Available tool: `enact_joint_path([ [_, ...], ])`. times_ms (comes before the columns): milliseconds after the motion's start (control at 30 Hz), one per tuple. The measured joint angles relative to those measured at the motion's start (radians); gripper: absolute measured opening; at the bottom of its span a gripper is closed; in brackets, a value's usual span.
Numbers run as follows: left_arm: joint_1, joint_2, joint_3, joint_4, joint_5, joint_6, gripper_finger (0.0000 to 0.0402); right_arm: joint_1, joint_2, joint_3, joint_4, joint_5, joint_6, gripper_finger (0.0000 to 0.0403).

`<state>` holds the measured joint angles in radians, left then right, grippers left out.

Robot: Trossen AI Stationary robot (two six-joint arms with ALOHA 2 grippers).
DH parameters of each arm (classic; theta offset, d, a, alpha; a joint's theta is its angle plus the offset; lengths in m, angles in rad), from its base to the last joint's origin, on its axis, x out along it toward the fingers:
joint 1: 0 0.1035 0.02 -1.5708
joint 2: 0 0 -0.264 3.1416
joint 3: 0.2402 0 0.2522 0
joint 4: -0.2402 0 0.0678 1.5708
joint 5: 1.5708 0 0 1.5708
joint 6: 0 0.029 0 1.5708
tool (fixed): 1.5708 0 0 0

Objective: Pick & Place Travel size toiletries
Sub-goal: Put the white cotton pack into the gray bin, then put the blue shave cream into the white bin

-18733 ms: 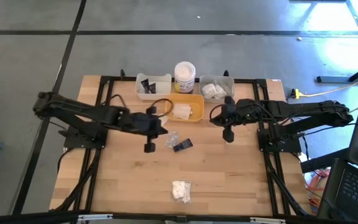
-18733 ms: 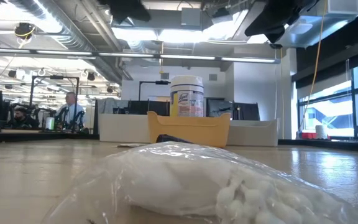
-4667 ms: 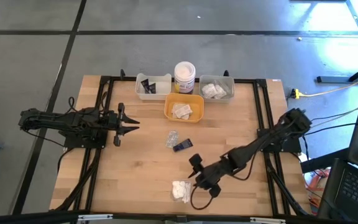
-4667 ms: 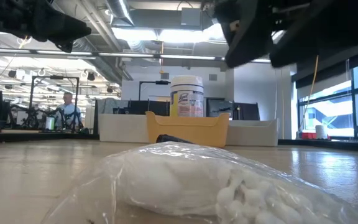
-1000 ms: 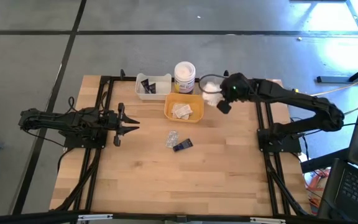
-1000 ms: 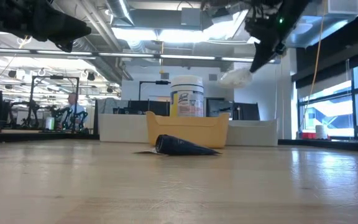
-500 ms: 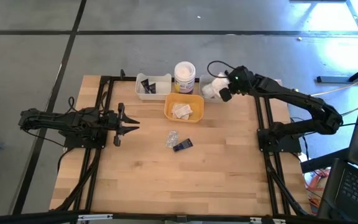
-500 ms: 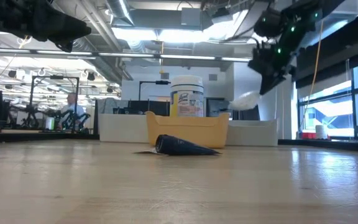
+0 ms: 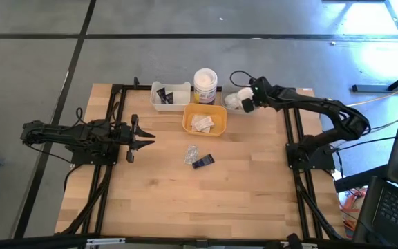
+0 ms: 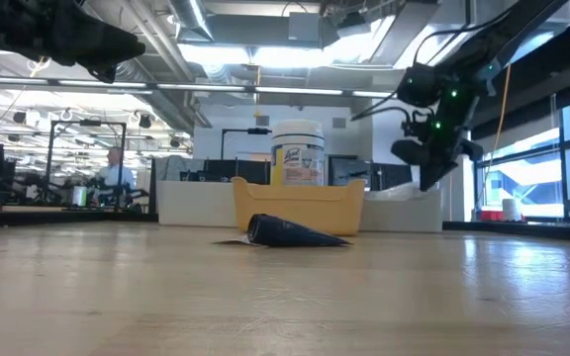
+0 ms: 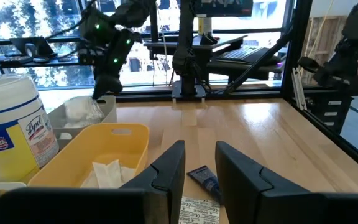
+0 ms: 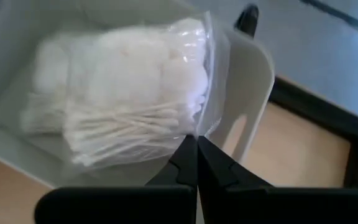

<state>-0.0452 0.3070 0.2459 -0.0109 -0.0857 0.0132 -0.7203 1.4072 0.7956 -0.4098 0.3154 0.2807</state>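
Over the grey tray (image 9: 235, 92) at the back of the table (image 9: 254, 194), a clear-wrapped packet of cotton balls and swabs (image 12: 120, 93) hangs into the tray, its plastic edge pinched between the closed fingers of the right gripper (image 9: 249, 104). The right wrist view shows the packet filling most of the tray, the fingertips pressed together on the wrapper's rim. To the tray's left stands a white jar with a yellow label (image 9: 205, 85), and beyond that a white tray (image 9: 171, 95) holding small black tubes (image 9: 162, 95). Just in front of the jar, a yellow tray (image 9: 204, 120) carries flat pale sachets (image 9: 202, 123). On the bare wood nearer the middle lie a black tube (image 9: 202, 161) and, touching it or just beside it, a clear-wrapped sachet (image 9: 191, 153). The left gripper (image 9: 146, 140) waits well apart at the table's left edge, its fingers narrowly parted and holding nothing, pointing toward the middle. In the low view, a person (image 10: 115, 176) is seen far off in the room behind.
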Motion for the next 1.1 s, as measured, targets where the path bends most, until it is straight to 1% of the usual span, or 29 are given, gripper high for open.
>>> enact_joint_path([
  [200, 0.0, 0.0, 0.0, 0.0, 0.0, 0.0, 0.0086, -0.002, 0.029, 0.0, -0.032, 0.001, -0.008, 0.0001],
  [267, 0.0, 0.0, 0.0, 0.0, 0.0, 0.0, 0.0086, -0.001, 0.028, 0.0, -0.025, -0.001, -0.019, 0.0008],
  [400, 0.0, 0.0, 0.0, 0.0, 0.0, 0.0, 0.0086, -0.001, 0.025, 0.0, -0.025, -0.034, -0.03, 0.0041],
  [533, 0.0, 0.0, 0.0, 0.0, 0.0, 0.0, 0.0086, -0.001, 0.025, 0.006, -0.027, -0.036, -0.056, 0.0084],
  [700, 0.0, 0.0, 0.0, 0.0, 0.0, 0.0, 0.0086, -0.001, 0.025, 0.062, -0.032, -0.078, -0.082, 0.014],
  [800, 0.0, 0.0, 0.0, 0.0, 0.0, 0.0, 0.0086, 0.0, 0.025, 0.106, -0.044, -0.119, -0.083, 0.0166],
  [933, 0.0, 0.0, -0.001, 0.0, 0.0, 0.0, 0.0086, 0.002, 0.025, 0.161, -0.069, -0.176, -0.083, 0.0184],
  [1100, 0.0, 0.0, -0.001, 0.0, 0.0, 0.0, 0.0086, 0.024, 0.021, 0.208, -0.078, -0.211, -0.11, 0.0182],
])
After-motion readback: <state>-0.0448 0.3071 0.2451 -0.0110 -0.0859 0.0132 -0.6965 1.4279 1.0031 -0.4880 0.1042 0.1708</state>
